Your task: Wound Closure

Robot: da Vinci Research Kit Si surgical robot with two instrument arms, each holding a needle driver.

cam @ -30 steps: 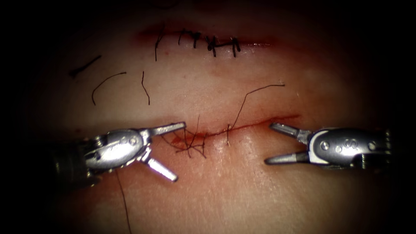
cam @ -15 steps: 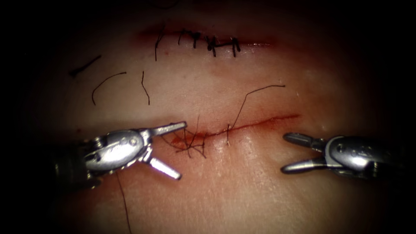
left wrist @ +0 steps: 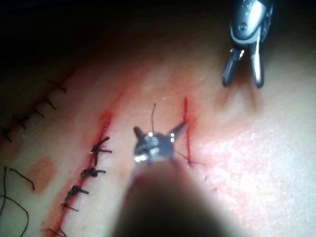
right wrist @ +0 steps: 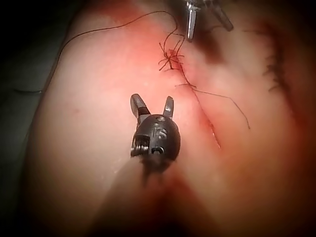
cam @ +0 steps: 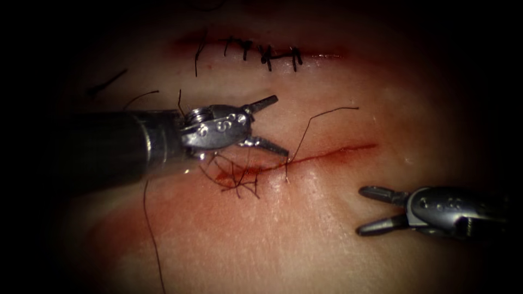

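Pale tissue [cam: 305, 228] carries a half-stitched cut [cam: 327, 155] with loose thread [cam: 321, 117]; left claw [cam: 272, 124] and right claw [cam: 366, 211] gape empty.

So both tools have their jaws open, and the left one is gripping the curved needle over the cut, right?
Not quite. Both tools do have their jaws open, but the left tool grips nothing: in the endoscope view it hangs open over the cut and its thread, with no needle between its jaws. The right tool is open and holds nothing as well.
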